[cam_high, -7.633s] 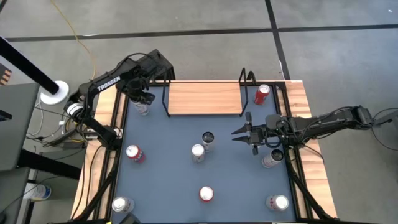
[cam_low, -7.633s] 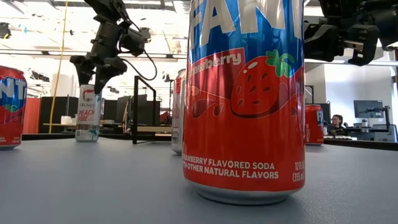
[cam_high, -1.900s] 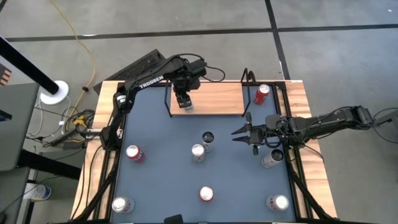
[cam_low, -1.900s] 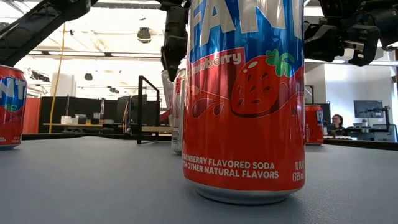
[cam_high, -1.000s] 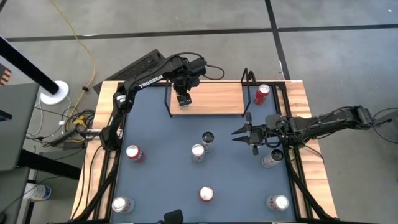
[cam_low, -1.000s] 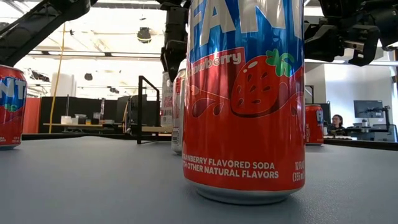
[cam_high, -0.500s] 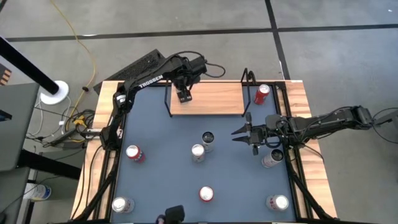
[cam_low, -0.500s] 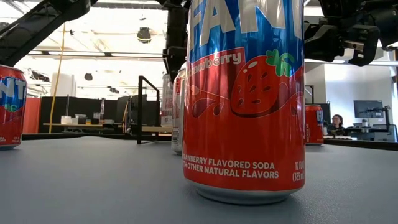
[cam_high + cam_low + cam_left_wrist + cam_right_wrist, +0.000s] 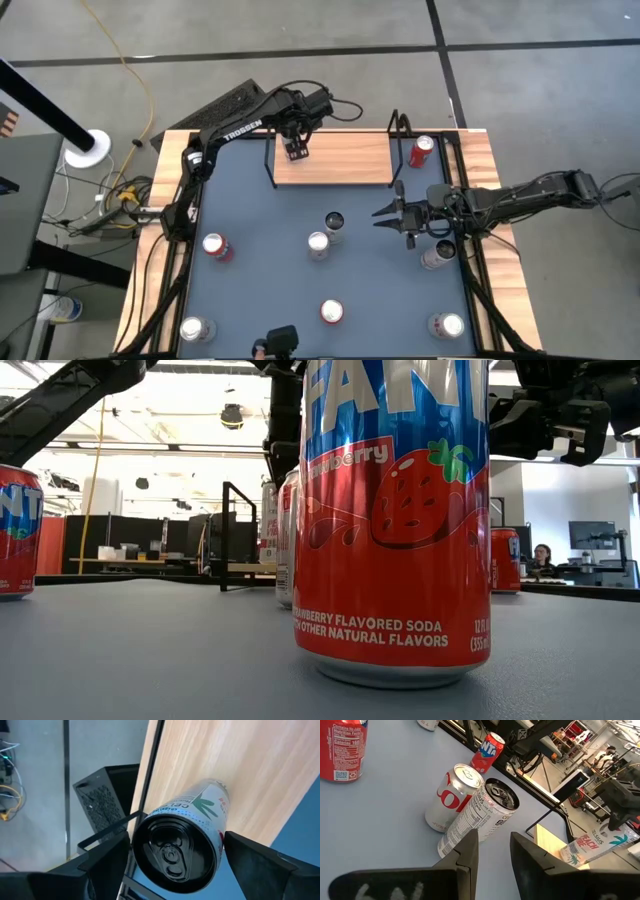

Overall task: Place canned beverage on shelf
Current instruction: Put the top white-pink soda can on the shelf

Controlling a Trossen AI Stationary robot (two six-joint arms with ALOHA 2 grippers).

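The left gripper (image 9: 296, 150) hung over the left end of the shelf (image 9: 340, 160), its fingers (image 9: 105, 865) spread wide to either side of a white canned beverage (image 9: 182, 847). From the left wrist view the can was tilted in the gripper over the light-wood board, near the black frame edge, with a finger against it on each side, so it appeared still held. To the right of that gripper, beyond the shelf's right end, a red can (image 9: 421, 151) stood on the table. The right gripper (image 9: 392, 214) waited above the blue table (image 9: 260, 260), its fingers close together with nothing between them; two cans (image 9: 475, 807) stood ahead of it.
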